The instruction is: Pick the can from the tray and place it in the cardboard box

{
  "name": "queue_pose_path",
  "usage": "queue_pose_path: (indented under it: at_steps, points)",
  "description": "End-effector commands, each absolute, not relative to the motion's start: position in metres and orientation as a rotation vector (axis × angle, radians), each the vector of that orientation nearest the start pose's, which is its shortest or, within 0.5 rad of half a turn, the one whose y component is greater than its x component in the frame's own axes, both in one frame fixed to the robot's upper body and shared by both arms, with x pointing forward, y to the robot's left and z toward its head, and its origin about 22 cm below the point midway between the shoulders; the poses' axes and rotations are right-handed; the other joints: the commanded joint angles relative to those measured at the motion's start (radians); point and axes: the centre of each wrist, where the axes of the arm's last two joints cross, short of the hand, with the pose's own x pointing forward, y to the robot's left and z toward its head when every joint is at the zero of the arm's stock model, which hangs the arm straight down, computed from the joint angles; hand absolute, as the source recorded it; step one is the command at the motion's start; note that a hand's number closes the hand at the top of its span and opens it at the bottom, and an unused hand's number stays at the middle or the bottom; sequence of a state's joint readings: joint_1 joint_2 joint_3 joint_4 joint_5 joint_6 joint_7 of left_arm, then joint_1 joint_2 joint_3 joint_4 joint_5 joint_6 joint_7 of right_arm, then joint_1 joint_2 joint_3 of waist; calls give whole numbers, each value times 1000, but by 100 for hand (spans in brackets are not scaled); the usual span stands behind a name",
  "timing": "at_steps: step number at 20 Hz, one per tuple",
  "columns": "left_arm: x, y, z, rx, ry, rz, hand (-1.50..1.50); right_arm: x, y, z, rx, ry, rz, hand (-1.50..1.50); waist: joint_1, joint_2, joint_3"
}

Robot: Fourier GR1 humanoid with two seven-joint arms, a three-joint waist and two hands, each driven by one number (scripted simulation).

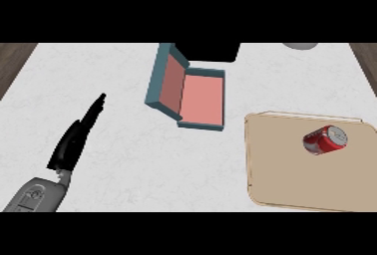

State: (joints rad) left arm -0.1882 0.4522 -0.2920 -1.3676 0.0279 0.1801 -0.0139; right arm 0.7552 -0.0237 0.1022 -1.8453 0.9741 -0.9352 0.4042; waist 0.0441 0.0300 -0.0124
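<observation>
Counter scene at the outset of a pick-and-place job: a red can (324, 140) lies on a tan tray (294, 184) at the right of the white counter (147, 164), in the tray's far half and well short of its rims. Nothing touches the can. To the left and farther off stands the box (193, 94), which reads as teal outside and pink inside rather than plain cardboard, open at the top, with one flap raised on its left side. Only the robot's left hand (74, 139) shows, at the near left, seen edge-on with its fingers straight and together, holding nothing and well apart from both tray and box. The right hand is nowhere in view. A dark square shape (210, 51) sits just beyond the box at the far edge, and a pale round object (299, 45) shows at the far right. By the look of it, the task has not yet begun: the grasp is the step in hand. The next move calls for a hand, likely the right as the nearer side, to come in over the tray and close round the can before carrying it left to the box.
</observation>
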Motion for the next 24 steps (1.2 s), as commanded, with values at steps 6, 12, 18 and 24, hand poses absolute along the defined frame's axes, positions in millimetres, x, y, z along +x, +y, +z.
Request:
queue_pose_path:
  at_steps: [6, 12, 18, 24]
  points:
    - [275, 271, -4, 320, -1484, -439, 0, 162, -242, 8, -1582, -925, -53, -150, -21, -22, 10]
    - [281, 277, 0, 337, -1486, -419, 0, 212, -216, 18, -1545, -870, 32, -150, -39, -29, 12]
    - [287, 269, -5, 320, -1470, -415, 0, 233, -211, 28, -1509, -846, 40, -150, -45, -30, 12]
    - [278, 276, -13, 337, -1471, -412, 0, 249, -222, 27, -1521, -819, 34, -150, -45, -30, 12]
